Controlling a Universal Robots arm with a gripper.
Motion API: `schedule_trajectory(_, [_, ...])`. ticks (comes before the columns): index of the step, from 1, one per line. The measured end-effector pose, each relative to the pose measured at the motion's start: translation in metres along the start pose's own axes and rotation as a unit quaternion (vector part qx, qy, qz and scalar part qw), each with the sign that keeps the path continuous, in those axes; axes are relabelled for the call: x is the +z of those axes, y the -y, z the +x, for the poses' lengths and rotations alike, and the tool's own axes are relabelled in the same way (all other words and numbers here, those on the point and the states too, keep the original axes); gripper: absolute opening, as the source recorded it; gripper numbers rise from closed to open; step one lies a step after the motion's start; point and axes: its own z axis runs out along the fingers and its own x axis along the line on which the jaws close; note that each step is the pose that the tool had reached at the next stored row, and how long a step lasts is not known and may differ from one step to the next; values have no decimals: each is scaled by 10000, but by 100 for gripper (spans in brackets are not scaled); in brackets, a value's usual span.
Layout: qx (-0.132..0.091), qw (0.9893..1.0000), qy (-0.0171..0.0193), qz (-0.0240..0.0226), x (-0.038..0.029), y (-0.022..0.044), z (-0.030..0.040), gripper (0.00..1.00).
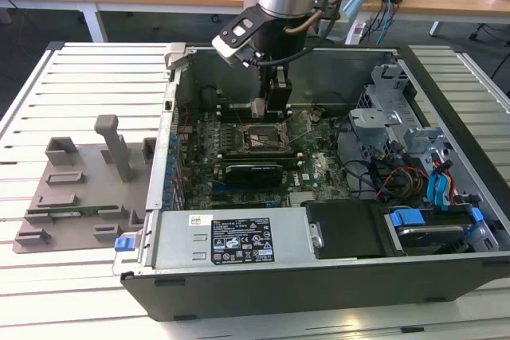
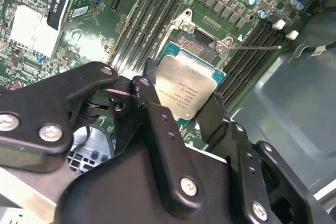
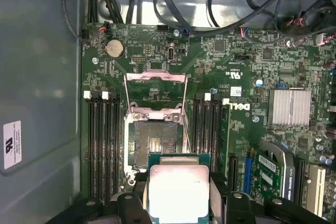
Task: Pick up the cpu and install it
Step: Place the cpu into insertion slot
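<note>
The cpu (image 2: 186,90) is a small square chip with a pale silver top and a green rim. My gripper (image 2: 181,97) is shut on it, one black finger (image 2: 149,85) on each of two opposite edges. In the first wrist view the cpu (image 3: 178,190) hangs level just short of the open black socket (image 3: 155,145), whose hinged metal frame (image 3: 155,85) is folded back. In the exterior view the gripper (image 1: 267,109) reaches down into the open computer case, a little above the socket (image 1: 263,139) on the green motherboard.
Memory slots (image 3: 102,140) flank the socket on both sides. A heatsink (image 3: 289,106) and cables (image 3: 173,3) lie nearby. The case walls (image 1: 171,109), power supply (image 1: 235,236) and drive cage (image 1: 398,125) ring the board. A grey tray (image 1: 80,189) lies at the exterior view's left.
</note>
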Motion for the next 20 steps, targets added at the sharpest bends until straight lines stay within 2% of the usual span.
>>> schedule_trajectory(10, [391,9992,-16,4,1,0,0,55])
schedule_trajectory(14, [377,9993,-14,5,0,0,0,55])
schedule_trajectory(15, [212,9998,-3,2,2,-1,0,55])
schedule_trajectory(17, [-1,10000,9,0,3,0,0,55])
schedule_trajectory(20, [-334,9994,23,-4,5,0,0,55])
